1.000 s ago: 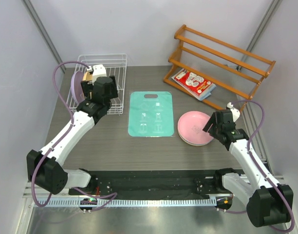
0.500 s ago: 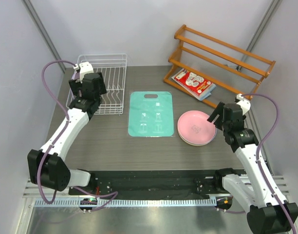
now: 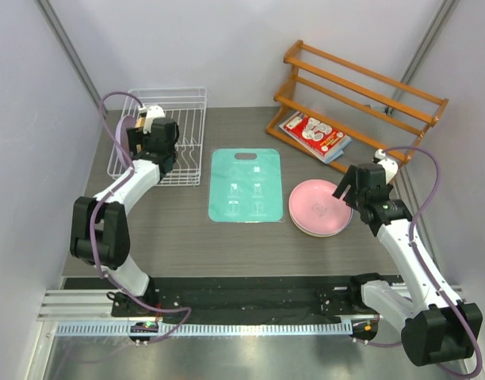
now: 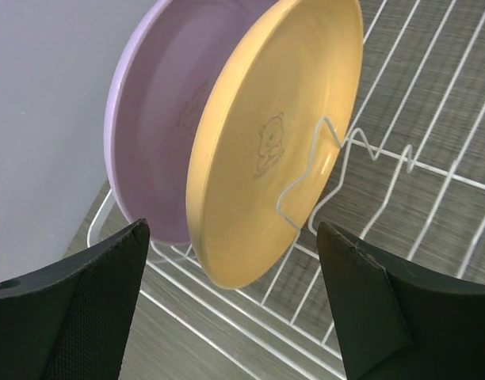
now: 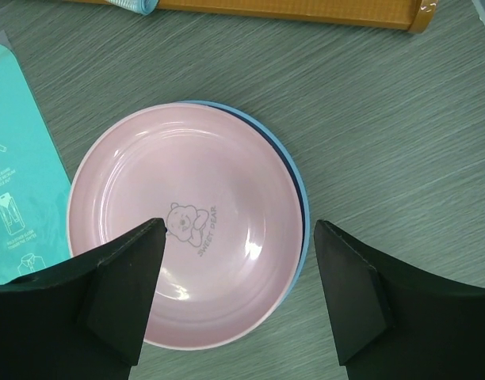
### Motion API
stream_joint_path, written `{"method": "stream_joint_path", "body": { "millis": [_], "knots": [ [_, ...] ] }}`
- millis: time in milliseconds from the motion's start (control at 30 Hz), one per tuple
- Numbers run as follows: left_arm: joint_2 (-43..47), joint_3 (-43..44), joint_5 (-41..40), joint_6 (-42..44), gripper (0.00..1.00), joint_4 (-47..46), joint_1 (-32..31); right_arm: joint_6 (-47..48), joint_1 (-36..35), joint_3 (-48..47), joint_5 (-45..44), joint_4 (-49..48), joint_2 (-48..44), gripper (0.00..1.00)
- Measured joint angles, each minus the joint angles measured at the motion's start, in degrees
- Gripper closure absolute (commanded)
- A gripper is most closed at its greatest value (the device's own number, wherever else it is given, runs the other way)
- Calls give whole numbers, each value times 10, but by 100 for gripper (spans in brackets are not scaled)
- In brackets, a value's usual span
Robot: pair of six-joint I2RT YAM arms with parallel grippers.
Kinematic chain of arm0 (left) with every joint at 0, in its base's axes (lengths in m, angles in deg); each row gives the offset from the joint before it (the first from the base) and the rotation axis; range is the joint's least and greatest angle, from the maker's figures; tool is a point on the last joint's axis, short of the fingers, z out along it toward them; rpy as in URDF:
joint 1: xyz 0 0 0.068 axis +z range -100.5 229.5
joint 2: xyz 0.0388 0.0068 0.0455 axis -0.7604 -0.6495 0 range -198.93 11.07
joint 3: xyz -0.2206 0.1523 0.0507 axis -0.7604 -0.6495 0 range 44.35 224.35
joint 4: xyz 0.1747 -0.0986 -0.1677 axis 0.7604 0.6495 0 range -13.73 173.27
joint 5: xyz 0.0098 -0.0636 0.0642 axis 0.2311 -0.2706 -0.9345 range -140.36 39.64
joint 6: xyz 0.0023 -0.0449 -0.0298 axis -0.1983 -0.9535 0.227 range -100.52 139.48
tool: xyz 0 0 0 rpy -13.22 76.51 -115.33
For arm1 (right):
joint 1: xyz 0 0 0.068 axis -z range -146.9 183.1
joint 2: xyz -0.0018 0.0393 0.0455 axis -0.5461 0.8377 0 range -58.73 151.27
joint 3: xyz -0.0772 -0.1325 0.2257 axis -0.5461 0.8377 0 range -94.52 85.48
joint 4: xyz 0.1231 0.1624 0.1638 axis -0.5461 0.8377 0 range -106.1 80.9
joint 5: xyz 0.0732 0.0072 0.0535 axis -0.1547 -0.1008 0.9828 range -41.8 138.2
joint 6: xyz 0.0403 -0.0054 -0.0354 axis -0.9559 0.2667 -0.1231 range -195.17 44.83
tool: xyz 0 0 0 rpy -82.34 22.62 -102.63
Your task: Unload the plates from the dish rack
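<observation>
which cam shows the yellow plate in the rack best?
Left wrist: the yellow plate is seen close up, standing on edge in the dish rack beside the lilac plate, bear print visible. Top external: the left arm hides most of it. Right wrist: not in view.

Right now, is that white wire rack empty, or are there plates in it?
Not empty. Two plates stand on edge in the dish rack, between tines: a yellow plate next to a lilac plate.

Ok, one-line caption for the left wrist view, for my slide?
Open left gripper facing the yellow plate and lilac plate, both standing on edge in the dish rack.
</observation>
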Motion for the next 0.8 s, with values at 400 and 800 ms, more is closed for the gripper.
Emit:
{"method": "stream_joint_path", "body": {
  "millis": [400,800],
  "knots": [
    [-29,16,-29,28,71,-46,19,7,0,1,3,-16,26,18],
    [-29,17,-40,45,100,-30,29,7,0,10,18,-25,31,18]
  ]
}}
